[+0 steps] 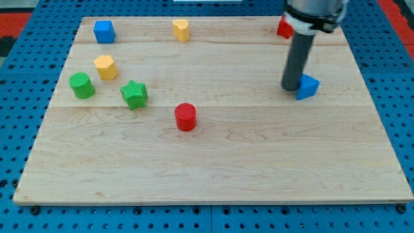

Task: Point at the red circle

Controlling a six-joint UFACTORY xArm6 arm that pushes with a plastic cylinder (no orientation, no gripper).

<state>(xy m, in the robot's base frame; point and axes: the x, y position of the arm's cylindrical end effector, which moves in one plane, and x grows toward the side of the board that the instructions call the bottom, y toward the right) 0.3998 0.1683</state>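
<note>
The red circle block [185, 116] stands near the middle of the wooden board [213, 168]. My tip [292, 88] is on the board at the view's right, far to the right of the red circle and a little above it. The tip touches the left side of a blue triangular block [308, 85]. The rod rises from the tip to the view's top edge.
A blue cube [103, 31] and a yellow block [180, 30] sit along the view's top. A yellow hexagon [105, 66], a green circle [81, 85] and a green star [134, 94] group at the left. A red block [283, 28] is partly hidden behind the arm.
</note>
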